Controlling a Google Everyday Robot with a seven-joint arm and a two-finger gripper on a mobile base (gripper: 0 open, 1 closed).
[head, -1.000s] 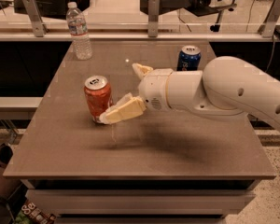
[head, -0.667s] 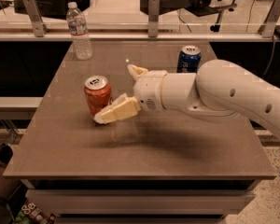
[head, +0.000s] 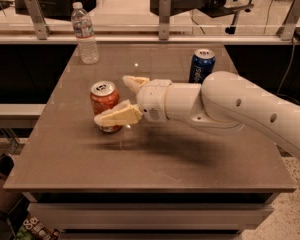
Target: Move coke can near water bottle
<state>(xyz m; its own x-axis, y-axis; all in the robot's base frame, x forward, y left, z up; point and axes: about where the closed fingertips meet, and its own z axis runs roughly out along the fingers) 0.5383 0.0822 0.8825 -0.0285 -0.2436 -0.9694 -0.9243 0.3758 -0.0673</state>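
The coke can (head: 103, 100) is standing mid-left on the table (head: 65, 164), with the gripper (head: 110, 99) spreading wide around its right side and clamping nothing. Open tabletop is running back to the water bottle (head: 85, 34) by the far-left edge. The blue can (head: 202, 65) is sitting beyond the arm (head: 230, 104).

We saw the gripper (head: 110, 98) slide toward 9 o'clock over the table (head: 65, 154) vs. 1 s ago, w/ the white arm (head: 240, 109) following. The near finger (head: 115, 116), whose tip had reached approx. the middle of the coke can's (head: 104, 96) lower front, now crossed nearly to the can's 8 o'clock edge. The far finger (head: 135, 82), earlier well off at 2 o'clock, had come in just beside the rim. The jaws, spread apart, now bracketed the can front and back; before, they sat mostly on its 3 o'clock side.
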